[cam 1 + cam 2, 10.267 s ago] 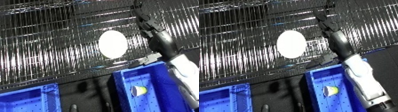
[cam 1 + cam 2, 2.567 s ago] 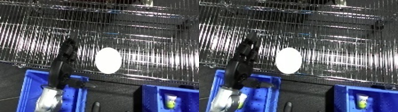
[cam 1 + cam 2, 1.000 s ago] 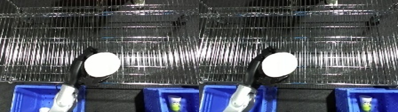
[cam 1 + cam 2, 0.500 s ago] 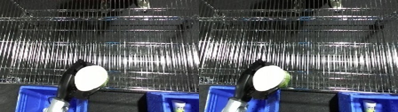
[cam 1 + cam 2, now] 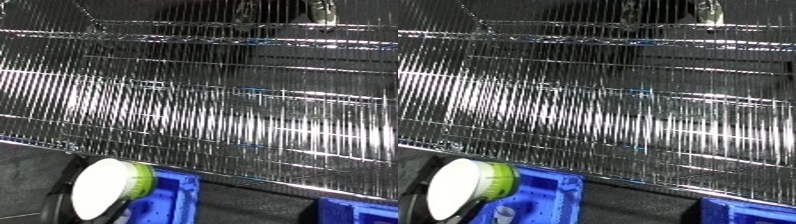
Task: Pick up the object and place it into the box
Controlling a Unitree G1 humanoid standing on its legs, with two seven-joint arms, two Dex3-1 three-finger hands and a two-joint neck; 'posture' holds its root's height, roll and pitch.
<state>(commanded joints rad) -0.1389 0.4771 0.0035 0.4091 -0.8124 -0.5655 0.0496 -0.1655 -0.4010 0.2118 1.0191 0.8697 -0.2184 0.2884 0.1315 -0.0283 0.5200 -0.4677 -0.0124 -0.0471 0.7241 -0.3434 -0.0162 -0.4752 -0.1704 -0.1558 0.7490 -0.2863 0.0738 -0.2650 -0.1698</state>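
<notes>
Left hand (image 5: pixel 60 200) is wrapped round our white-and-green tub (image 5: pixel 108 186), carrying it toward the blue bin (image 5: pixel 173 192) for the drop.

Both head eyes look down close on one wire shelf (image 5: pixel 222 115), the right eye's picture shifted slightly.

Light: you get hard light from above, dim surroundings.
Glare: the wire shelf (image 5: pixel 222 115) flares white in streaks, brightest left and lower right.
Shadow: floor below nearly black.
Focus: the white disc (image 5: pixel 105 187) looks soft, overexposed.
</notes>
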